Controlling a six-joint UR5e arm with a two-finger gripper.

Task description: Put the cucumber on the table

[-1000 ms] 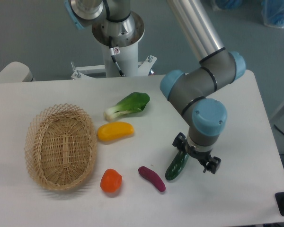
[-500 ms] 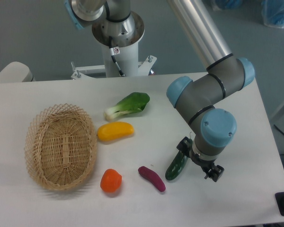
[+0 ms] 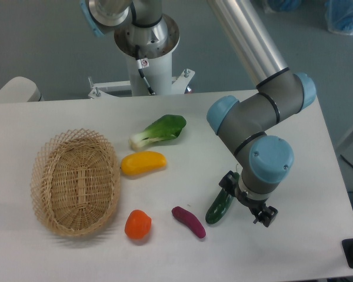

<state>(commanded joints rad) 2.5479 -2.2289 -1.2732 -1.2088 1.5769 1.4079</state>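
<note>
Gripper hangs low over the desk, its two fingers apart and straddling the upper end of the cucumber; actual contact cannot be judged. That glossy dark green cucumber lies tilted on the white surface, just right of the purple vegetable. An oval woven wicker basket sits far left.

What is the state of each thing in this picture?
cucumber: lying on the table, upper end under the gripper
gripper: low at the cucumber, grip hidden
basket: upright, empty
bok choy: lying on the table
yellow vegetable: lying beside the basket
orange vegetable: resting on the table
purple vegetable: lying left of the cucumber
</note>
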